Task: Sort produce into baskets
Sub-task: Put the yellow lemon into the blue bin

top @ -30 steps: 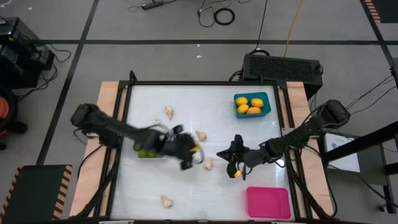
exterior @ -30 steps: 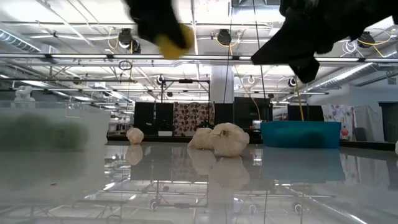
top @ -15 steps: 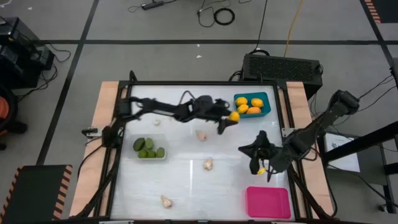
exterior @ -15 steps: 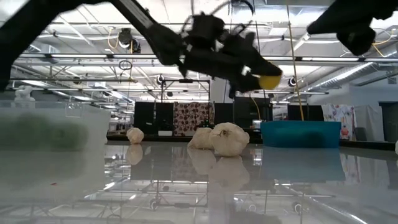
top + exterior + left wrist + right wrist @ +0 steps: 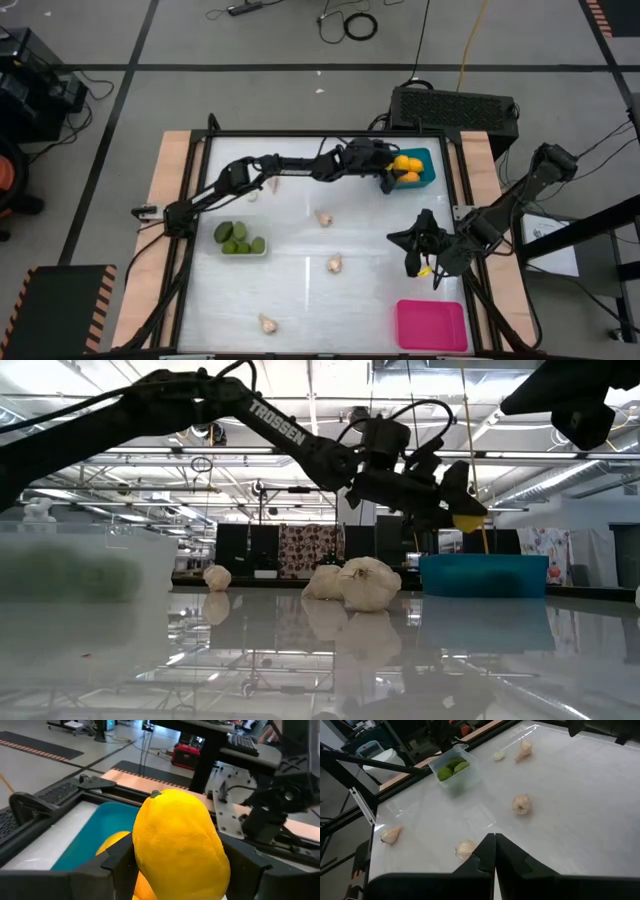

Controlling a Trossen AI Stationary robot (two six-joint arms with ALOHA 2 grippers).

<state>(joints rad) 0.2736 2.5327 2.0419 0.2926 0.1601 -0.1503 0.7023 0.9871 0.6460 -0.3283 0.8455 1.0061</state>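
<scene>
My left gripper (image 5: 388, 172) holds a yellow lemon (image 5: 180, 845) and hangs over the teal-blue basket (image 5: 428, 160) at the far right, which holds several lemons (image 5: 408, 166). The low view shows the lemon (image 5: 466, 520) above the basket (image 5: 483, 575). My right gripper (image 5: 420, 255) is shut and empty above the table near the right edge. The clear basket (image 5: 240, 240) at the left holds green limes. The pink basket (image 5: 430, 325) sits at the near right. Garlic pieces (image 5: 323, 217) (image 5: 335, 264) (image 5: 267, 323) lie loose on the table. My left gripper pinches the lemon by its two opposite sides (image 5: 142, 850) between its two fingers (image 5: 117, 865). The fingers come slanting from the table's left. The lemon is lifted clear, above the teal-blue basket's near left part.
The white tabletop has a raised dark frame (image 5: 205, 140) and wooden side strips. Another small pale piece (image 5: 252, 195) lies under my left arm at the far left. A black box (image 5: 455, 105) stands beyond the far edge.
My left gripper has carried the lemon from the table's middle, near the clear basket, toward the far right edge to above the teal-blue basket. My right gripper has gone a little toward the right edge and then kept still.
</scene>
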